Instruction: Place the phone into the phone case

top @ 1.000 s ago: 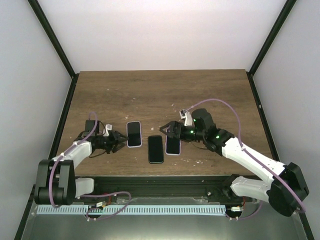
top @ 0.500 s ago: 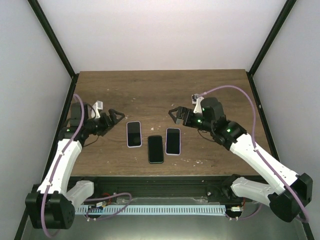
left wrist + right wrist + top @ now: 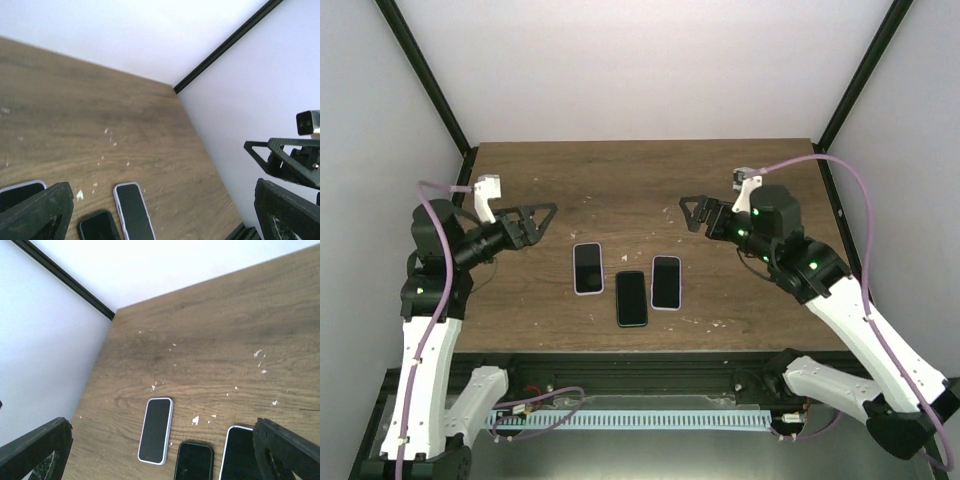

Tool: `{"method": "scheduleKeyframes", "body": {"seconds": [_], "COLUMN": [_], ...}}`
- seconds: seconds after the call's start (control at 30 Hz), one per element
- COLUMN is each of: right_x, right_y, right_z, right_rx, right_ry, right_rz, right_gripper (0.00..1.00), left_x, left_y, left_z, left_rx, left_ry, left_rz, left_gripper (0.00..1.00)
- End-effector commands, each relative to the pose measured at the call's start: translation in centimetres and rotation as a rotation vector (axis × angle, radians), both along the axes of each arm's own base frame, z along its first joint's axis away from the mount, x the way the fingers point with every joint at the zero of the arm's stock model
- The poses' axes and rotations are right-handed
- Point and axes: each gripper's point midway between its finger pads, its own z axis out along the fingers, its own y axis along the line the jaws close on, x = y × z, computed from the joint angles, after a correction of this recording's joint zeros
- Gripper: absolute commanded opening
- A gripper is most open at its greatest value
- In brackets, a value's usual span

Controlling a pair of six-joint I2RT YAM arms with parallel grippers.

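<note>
Three phone-shaped things lie flat in a row near the table's front. The left one (image 3: 587, 268) and the right one (image 3: 665, 282) have pale lavender rims. The middle one (image 3: 632, 298) has a dark green rim. All show dark faces, and I cannot tell which is a bare phone or an empty case. My left gripper (image 3: 544, 222) is open and empty, raised above the table left of the row. My right gripper (image 3: 688, 215) is open and empty, raised to the right of it. The right wrist view shows the left (image 3: 156, 430), middle (image 3: 194, 462) and right (image 3: 245, 455) ones.
The wooden table (image 3: 640, 180) carries small white specks (image 3: 195, 419). Black frame posts (image 3: 425, 85) and white walls enclose the back and sides. In the left wrist view the right lavender one (image 3: 134, 210) and my right arm's gripper (image 3: 287, 160) show.
Both arms have risen and drawn back outward from the row, the left to the far left, the right to the upper right. The three phone-shaped things have not moved.
</note>
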Motion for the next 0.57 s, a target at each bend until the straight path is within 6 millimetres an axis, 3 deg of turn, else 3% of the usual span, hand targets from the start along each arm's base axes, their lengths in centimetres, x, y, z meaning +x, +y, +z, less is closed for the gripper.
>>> {"method": "scheduleKeyframes", "body": {"seconds": [0.0, 0.17, 0.53], "right_x": [-1.2, -2.0, -2.1], "right_y": [-2.0, -2.3, -2.0], "right_z": [4.5, 4.2, 2.9], "right_rx": [0.037, 0.058, 0.075], "right_ry": [-0.110, -0.114, -0.086], "right_rz": [-0.040, -0.034, -0.024], "right_gripper": [1.00, 1.00, 1.00], "left_x": [-0.2, -0.4, -0.7], "left_y": [-0.3, -0.3, -0.8], "left_z": [2.4, 2.2, -1.2], "left_rx": [-0.006, -0.023, -0.079], "left_ry": [-0.037, -0.040, 0.034], "left_rz": [-0.023, -0.020, -0.045], "left_gripper": [1.00, 1.00, 1.00]}}
